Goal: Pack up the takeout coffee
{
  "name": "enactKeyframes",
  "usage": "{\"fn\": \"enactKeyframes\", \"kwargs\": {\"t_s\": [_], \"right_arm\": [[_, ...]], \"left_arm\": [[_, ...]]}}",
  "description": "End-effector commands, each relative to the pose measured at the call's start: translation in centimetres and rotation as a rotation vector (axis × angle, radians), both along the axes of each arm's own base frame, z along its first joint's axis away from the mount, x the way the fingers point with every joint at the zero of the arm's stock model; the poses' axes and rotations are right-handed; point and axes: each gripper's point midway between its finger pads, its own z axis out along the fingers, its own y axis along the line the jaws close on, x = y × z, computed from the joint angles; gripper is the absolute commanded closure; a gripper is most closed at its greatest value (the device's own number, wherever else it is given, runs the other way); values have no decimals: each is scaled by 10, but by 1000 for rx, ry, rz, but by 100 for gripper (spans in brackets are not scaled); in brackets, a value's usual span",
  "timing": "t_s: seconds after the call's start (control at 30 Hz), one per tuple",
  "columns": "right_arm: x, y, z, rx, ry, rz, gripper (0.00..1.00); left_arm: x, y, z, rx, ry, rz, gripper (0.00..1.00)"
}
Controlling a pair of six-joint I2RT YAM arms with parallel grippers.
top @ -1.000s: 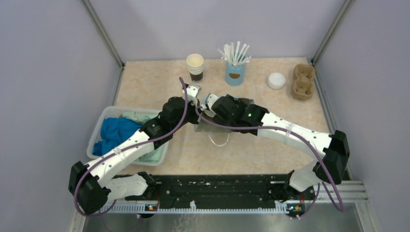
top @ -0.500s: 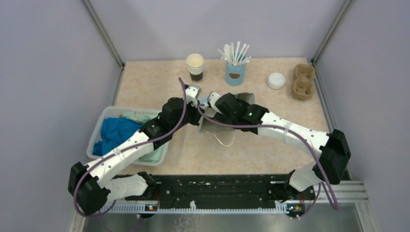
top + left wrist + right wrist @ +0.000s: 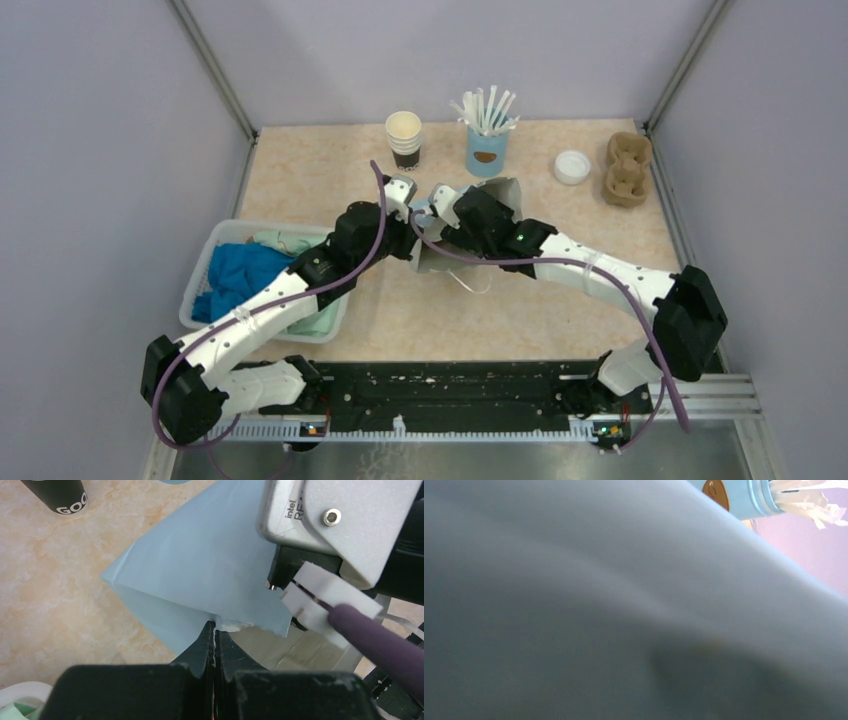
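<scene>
Left gripper: jaws found closed together, clamped on the torn edge of a light blue paper bag at mid-table. Right gripper: located at the same bag, touching distance from the left; its wrist view is almost wholly filled by a blurred pale blue surface, so the state of its jaws cannot be told. A loose white lid is noted lying on the table at the far right, just beside a cardboard cup carrier and well apart from both grippers and the bag.
</scene>
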Motion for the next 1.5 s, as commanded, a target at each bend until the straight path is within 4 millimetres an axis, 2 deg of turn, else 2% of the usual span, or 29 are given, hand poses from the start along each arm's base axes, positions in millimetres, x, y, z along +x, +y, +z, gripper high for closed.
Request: {"fn": "enactKeyframes", "kwargs": {"t_s": [0.0,0.23,0.27,0.37,0.5,0.63,0.73,0.93,1.27,1.47], "right_arm": [[11,7,6,70,-21,33,55],[6,8,1,103,16,87,55],[-4,9,2,99,51,142,55],[-18,8,3,78,119,189,55],[-27,7,20,104,111,210,55],[-30,4,28,38,78,248,55],[-23,-3,26,-29,30,233,56],[-12,-3,18,-117,-7,259,56],[-1,3,8,-172,-38,299,56],[6,-1,-2,-208,-29,306,56]], "left_arm": [[-4,-6,4,-3,-12,-44,100],[-1,-1,5,12,-8,-12,100],[4,2,8,21,-7,21,100],[9,9,13,42,25,82,100],[11,14,10,53,49,128,100],[9,9,8,42,57,105,100],[9,9,7,40,63,104,100],[9,6,7,38,61,88,100],[6,7,5,43,57,76,100],[8,6,6,48,55,72,100]]}}
